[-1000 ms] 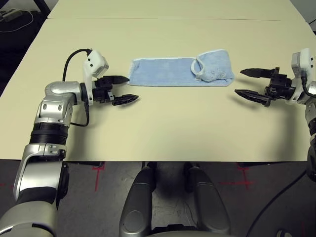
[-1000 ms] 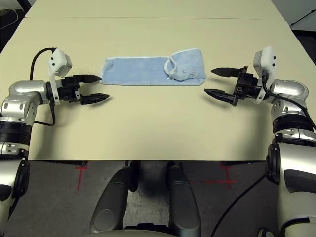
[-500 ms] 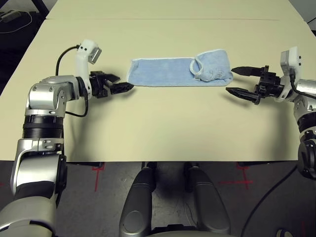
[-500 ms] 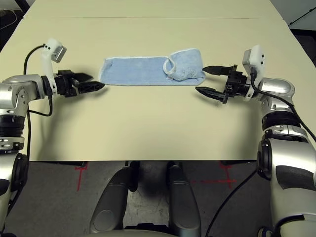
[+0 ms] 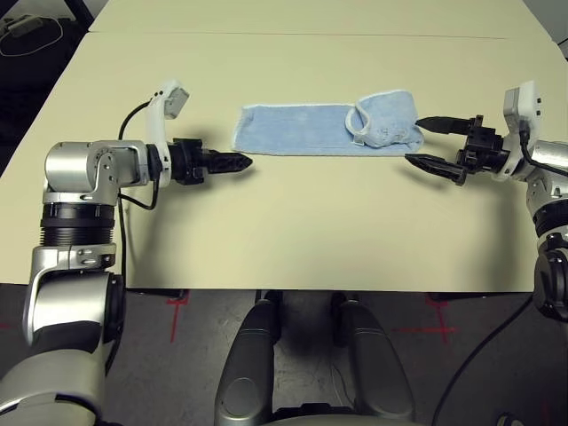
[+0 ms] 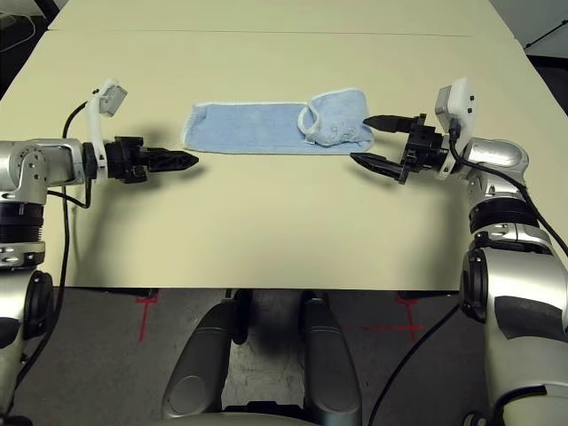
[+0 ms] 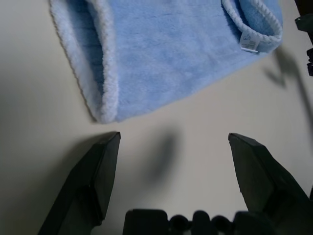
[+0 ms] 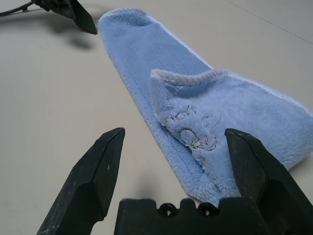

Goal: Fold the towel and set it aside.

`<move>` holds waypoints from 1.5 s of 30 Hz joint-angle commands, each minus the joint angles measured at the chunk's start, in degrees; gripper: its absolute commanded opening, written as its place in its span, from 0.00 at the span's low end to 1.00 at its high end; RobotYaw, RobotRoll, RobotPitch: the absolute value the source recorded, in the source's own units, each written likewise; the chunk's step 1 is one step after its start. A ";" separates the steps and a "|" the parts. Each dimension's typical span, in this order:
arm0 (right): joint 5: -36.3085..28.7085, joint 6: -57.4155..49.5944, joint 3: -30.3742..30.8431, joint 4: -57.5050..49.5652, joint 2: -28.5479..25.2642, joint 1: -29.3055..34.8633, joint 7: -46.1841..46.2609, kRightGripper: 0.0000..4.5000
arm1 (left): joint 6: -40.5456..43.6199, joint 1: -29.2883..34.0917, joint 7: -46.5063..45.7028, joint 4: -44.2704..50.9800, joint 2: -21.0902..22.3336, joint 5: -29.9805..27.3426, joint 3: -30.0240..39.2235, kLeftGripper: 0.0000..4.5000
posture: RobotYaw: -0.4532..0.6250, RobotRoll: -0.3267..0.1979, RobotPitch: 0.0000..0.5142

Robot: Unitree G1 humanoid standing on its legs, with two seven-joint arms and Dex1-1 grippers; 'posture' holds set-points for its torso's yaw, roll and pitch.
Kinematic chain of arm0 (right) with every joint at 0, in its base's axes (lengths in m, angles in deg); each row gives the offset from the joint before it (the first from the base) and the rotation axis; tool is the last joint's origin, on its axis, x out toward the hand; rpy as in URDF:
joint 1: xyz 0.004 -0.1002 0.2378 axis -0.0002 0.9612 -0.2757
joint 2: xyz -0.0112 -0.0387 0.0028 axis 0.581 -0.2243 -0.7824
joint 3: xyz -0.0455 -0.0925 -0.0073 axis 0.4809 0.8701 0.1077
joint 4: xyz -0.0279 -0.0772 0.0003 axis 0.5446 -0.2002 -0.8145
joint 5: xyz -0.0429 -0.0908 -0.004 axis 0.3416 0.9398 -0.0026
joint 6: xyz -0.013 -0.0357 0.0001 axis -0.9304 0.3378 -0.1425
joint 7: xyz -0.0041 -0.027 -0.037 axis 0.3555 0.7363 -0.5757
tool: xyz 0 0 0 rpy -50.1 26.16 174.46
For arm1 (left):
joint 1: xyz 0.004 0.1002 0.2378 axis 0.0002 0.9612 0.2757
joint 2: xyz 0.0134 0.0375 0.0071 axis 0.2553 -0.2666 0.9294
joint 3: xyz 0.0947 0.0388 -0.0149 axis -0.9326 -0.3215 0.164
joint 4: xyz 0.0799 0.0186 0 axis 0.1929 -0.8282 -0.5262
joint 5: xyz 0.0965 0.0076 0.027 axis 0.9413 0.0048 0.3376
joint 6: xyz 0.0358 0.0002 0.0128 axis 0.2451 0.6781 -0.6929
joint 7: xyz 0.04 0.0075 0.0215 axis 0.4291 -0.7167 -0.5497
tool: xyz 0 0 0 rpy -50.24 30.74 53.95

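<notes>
Towel (image 5: 297,129) lies in a long strip, upper middle of frame, right end folded over. My left gripper (image 7: 174,134), left of frame, and right gripper (image 8: 174,131), right of frame, both have fingers apart, gripping nothing.

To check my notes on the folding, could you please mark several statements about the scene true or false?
1. The towel lies on the table. True.
2. The towel is spread out flat in a single layer. False: it is a long folded strip, with its right end turned back over it.
3. The left pincer is closed on the towel. False: it is open and holds nothing.
4. The right pincer is open, beside the turned-back end. True.
5. The towel's tag is black. False: it is white.
</notes>
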 commanded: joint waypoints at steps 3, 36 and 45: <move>0.34 0.39 -0.03 -0.35 -0.43 0.92 0.15 0.99 | -0.89 -1.09 -3.64 -3.83 -1.83 -0.42 1.20 1.00 | 0.49 0.62 0.56; 0.45 0.54 0.06 -0.48 -0.05 0.66 1.00 0.99 | -7.65 -4.74 -16.44 -14.32 -2.63 1.37 5.25 1.00 | 0.48 0.62 0.57; 0.52 0.66 0.00 -0.58 -0.62 0.67 1.35 0.99 | -4.03 -4.75 -15.81 -13.82 -3.55 -0.16 5.11 1.00 | 0.47 0.62 0.57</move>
